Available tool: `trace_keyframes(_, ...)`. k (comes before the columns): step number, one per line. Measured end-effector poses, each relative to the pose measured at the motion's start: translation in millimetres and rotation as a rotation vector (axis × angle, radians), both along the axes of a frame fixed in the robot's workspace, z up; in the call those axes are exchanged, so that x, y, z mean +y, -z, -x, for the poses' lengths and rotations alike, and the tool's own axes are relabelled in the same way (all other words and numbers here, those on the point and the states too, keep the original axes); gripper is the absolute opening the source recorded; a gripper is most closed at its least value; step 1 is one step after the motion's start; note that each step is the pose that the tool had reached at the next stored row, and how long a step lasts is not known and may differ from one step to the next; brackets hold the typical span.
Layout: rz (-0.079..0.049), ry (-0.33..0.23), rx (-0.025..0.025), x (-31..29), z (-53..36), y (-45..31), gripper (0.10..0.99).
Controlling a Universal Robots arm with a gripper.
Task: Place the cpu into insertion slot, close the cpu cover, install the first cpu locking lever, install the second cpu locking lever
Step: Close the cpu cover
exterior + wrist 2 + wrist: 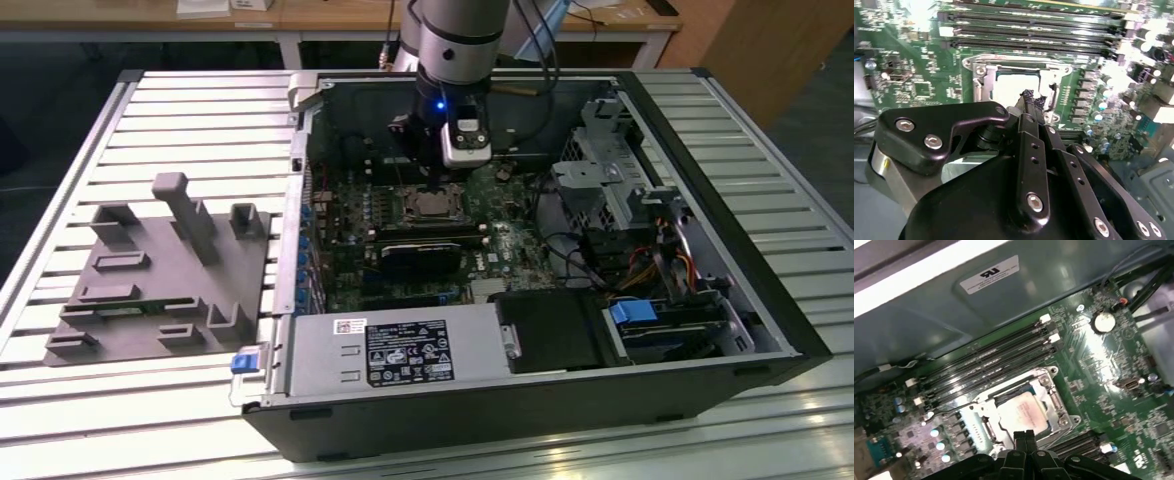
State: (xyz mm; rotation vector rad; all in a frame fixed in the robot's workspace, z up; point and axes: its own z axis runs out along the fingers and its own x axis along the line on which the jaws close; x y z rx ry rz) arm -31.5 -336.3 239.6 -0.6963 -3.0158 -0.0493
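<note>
Aluminium slatted table (160, 110) carries the open PC case (534, 410), which lies on its side. Grey fixture plate (147, 280) sits on the table just beside the case, at the exterior view's left. We see the arm (454, 40) standing vertical inside the case, over the green motherboard (521, 250). Power supply (334, 370) lines the near wall of the case, well apart from the arm. Four memory slots (989, 360) run alongside the insertion slot (986, 426). Cpu cover (1056, 402) lies flat on the slot, its square window framing the chip. Cpu (1024, 412) is seated in the slot, silver-grey top up. Gripper (1024, 435) hangs just above the socket's edge. In both wrist views we see its jaws pinched together, with nothing between them.
</note>
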Motion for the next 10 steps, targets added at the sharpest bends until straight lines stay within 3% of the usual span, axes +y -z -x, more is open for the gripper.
trace_keyframes(2, 0.0, -0.014, -0.0175, 0.0, 0.0, 0.0, 0.102)
trace_keyframes(4, -0.001, -0.038, -0.0265, 0.0, 0.0, 0.2, 0.102)
trace_keyframes(10, -0.012, -0.129, -0.0288, 0.0, 0.0, 0.5, 0.102)
